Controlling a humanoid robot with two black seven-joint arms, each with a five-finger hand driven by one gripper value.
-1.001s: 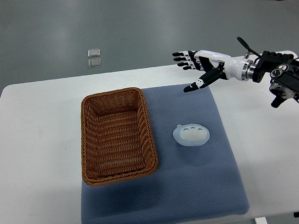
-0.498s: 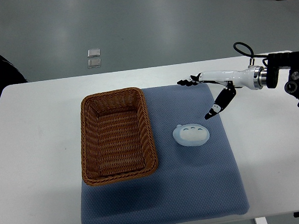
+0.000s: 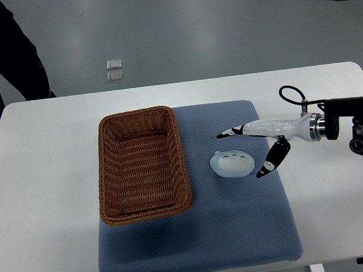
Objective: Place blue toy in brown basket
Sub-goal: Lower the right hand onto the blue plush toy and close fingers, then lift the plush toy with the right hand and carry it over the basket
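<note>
The right hand [image 3: 254, 146] has dropped beside the blue toy [image 3: 232, 163], fingers [image 3: 228, 133] spread, ready to grasp before the brown basket [image 3: 142, 165].

- I've got the right hand [image 3: 267, 141] in from the right edge, hovering just beside the blue toy [image 3: 232, 162], fingers [image 3: 228, 133] spread and holding nothing.
- Thumb points down at the toy's right side, the other fingers reach over its far edge; I can't tell whether any of them touch it.
- The toy lies flat on the blue mat [image 3: 234, 230], just right of the brown basket [image 3: 143, 164].
- The basket sits on the mat's left part, with nothing inside that I can see.
- The mat covers the middle of the white worktop [image 3: 45, 196].
- A person's dark sleeve [image 3: 15, 53] shows at the top left.
- Two small clear squares [image 3: 114, 69] lie on the floor beyond.
</note>
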